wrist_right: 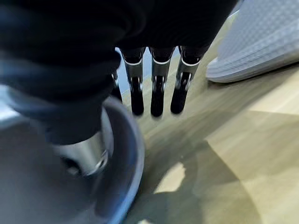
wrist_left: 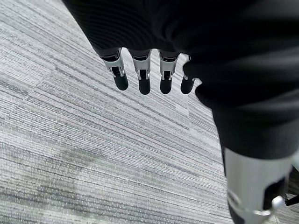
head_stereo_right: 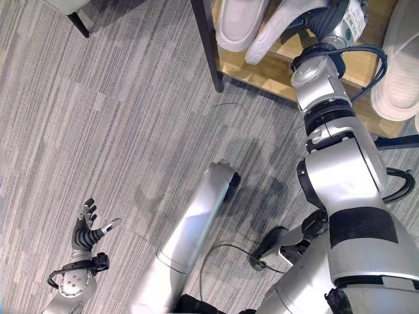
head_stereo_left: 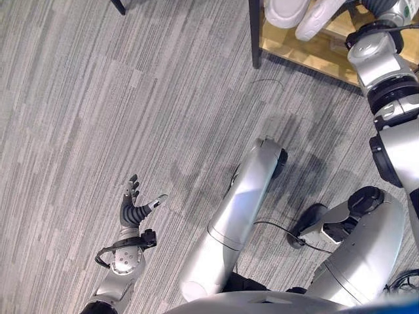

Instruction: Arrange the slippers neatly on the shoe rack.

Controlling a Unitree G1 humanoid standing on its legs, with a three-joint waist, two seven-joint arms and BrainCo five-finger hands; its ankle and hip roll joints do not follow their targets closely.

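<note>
A wooden shoe rack (head_stereo_right: 262, 73) with a black post (head_stereo_right: 206, 39) stands at the upper right. On its shelf lie a white slipper (head_stereo_right: 237, 23), a second white slipper (head_stereo_right: 283, 26) tilted beside it, and a pale slipper (head_stereo_right: 399, 72) further right. My right arm reaches up to the rack beside the tilted slipper. In the right wrist view my right hand (wrist_right: 156, 93) hangs over the shelf board (wrist_right: 261, 154) with straight fingers, a pale slipper (wrist_right: 261, 42) beyond them and a grey-blue curved rim (wrist_right: 128, 154) by the thumb. My left hand (head_stereo_left: 134, 208) hovers open over the carpet, holding nothing.
Grey striped carpet (head_stereo_left: 131, 98) covers the floor left of the rack. A dark furniture leg (head_stereo_right: 78, 25) stands at the far upper left.
</note>
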